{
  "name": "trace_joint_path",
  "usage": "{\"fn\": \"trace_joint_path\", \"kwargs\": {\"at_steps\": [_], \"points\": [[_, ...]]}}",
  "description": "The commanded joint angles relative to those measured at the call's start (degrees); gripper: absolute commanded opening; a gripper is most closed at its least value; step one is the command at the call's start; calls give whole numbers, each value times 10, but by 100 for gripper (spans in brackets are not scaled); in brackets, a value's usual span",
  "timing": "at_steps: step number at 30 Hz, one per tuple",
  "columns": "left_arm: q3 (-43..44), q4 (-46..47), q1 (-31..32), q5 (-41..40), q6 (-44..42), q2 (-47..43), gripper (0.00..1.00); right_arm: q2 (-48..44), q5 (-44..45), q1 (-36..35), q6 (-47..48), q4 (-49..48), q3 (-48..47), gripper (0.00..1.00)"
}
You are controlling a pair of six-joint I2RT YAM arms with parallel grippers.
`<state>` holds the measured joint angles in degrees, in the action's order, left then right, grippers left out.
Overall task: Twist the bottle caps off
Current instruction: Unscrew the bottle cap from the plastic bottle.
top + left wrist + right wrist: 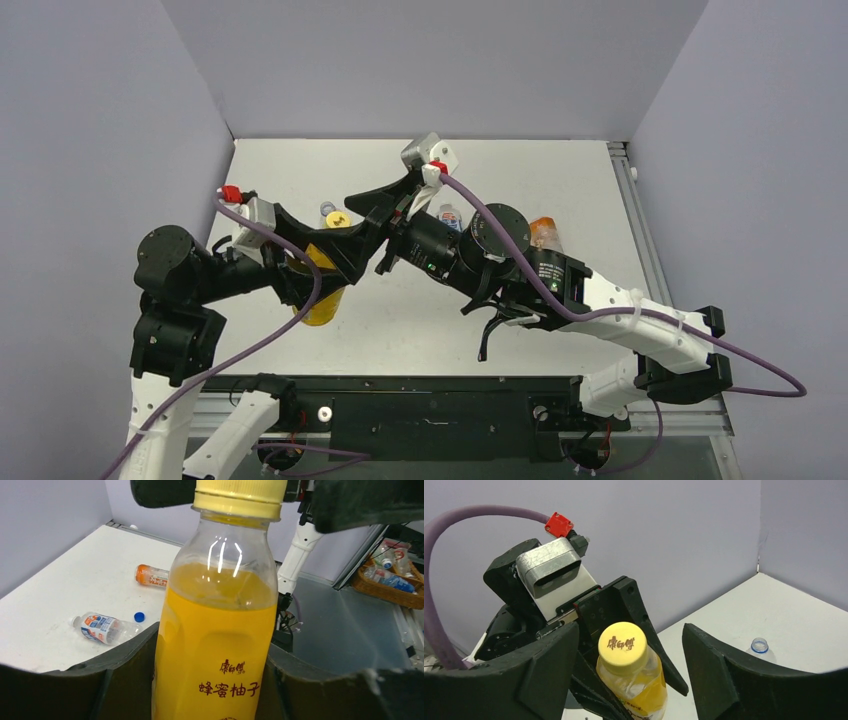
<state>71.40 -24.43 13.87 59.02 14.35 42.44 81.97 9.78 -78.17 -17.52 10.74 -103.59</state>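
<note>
My left gripper [212, 680] is shut on the body of the yellow juice bottle [215, 645], holding it off the table [600, 200]. The bottle's yellow cap [622, 647] sits on its neck. My right gripper [629, 636] is open around that cap, with a gap on each side. From above, the bottle [322, 300] hangs between both grippers left of centre, the left gripper [318, 268] on its body and the right gripper [350, 220] at the cap [338, 219]. A loose blue cap [139, 616] lies on the table.
A clear blue-labelled bottle [102, 628] and an orange drink bottle [152, 576] lie on the table. An uncapped bottle neck with a blue ring [759, 645] stands left of centre. A water bottle [450, 217] sits behind the right arm. A basket [395, 582] of bottles is off the table.
</note>
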Motion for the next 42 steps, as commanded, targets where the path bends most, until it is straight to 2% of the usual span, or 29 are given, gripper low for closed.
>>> {"fn": "trace_joint_path", "kwargs": {"at_steps": [1, 4, 11, 16, 19, 24, 28, 30, 33, 38, 42], "points": [[8, -23, 0, -31, -60, -11, 36, 4, 26, -4, -23, 9, -33, 73], [9, -43, -1, -46, -95, -12, 34, 29, 30, -3, -29, 45, -77, 72], [8, -39, -1, -72, -109, -18, 29, 46, 20, 4, -40, 71, -98, 56], [3, -25, 0, -87, -98, -18, 26, 50, 16, 7, -40, 86, -106, 50], [1, -16, -1, -89, -88, -18, 25, 49, 16, 8, -42, 86, -104, 39], [3, -11, 0, -81, -68, -14, 25, 42, 24, 9, -35, 77, -97, 13], [4, 7, 0, -55, -28, -14, 24, 24, 12, 18, -16, 65, -87, 1], [4, 25, 0, -32, 8, -12, 24, 11, -22, 26, -2, 49, -76, 0], [-3, 68, 0, 16, 72, -9, 24, -7, -141, 52, 11, 18, -61, 0], [-30, 198, -1, 67, 225, -9, 23, -7, -315, 82, 15, 11, -87, 0], [-36, 215, 0, 86, 256, -11, 23, -1, -427, 94, 13, 8, -105, 0]]}}
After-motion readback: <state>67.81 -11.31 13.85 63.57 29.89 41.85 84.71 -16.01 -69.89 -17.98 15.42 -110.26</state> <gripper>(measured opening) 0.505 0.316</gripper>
